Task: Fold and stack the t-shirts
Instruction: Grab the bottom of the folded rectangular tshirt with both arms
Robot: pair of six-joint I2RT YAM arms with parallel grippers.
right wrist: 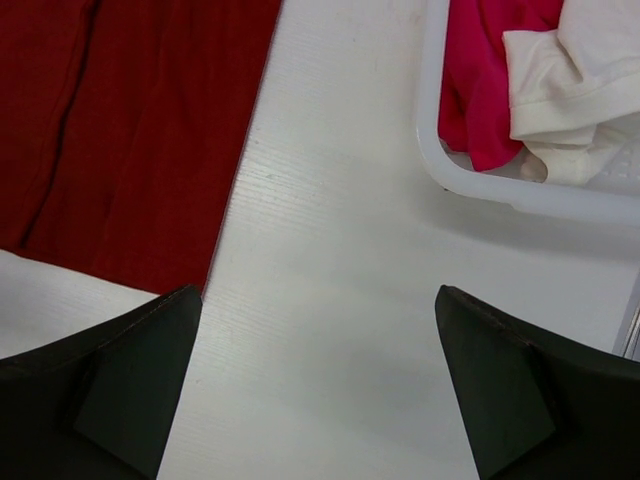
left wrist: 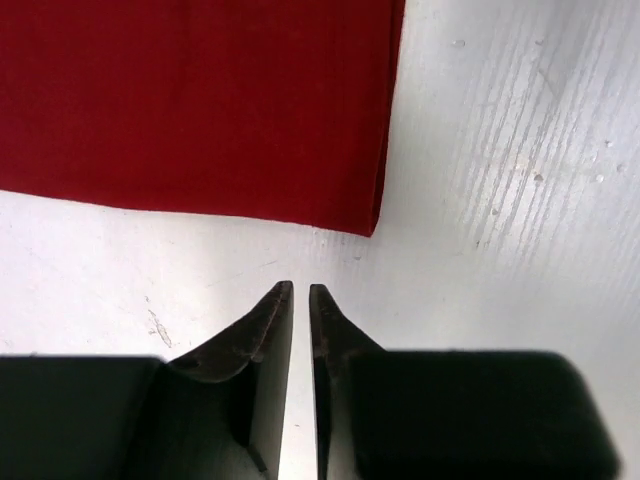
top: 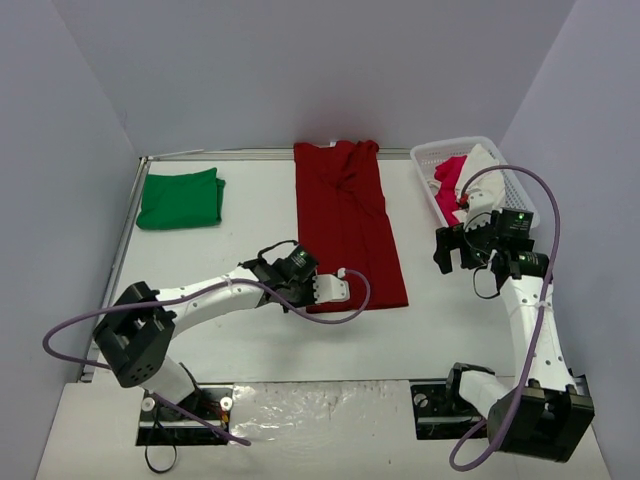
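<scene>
The dark red t-shirt lies in a long lengthwise strip down the middle of the table, its collar end bunched at the far side. The bright green t-shirt sits folded at the far left. My left gripper rests at the red shirt's near edge. In the left wrist view this gripper is shut, with only bare table in the thin slit between its fingers, just short of the red cloth. My right gripper hovers open right of the red shirt, with nothing in the right gripper.
A white basket stands at the far right with pink cloth and white cloth inside; its rim is close ahead of the right gripper. Grey walls close in the table on three sides.
</scene>
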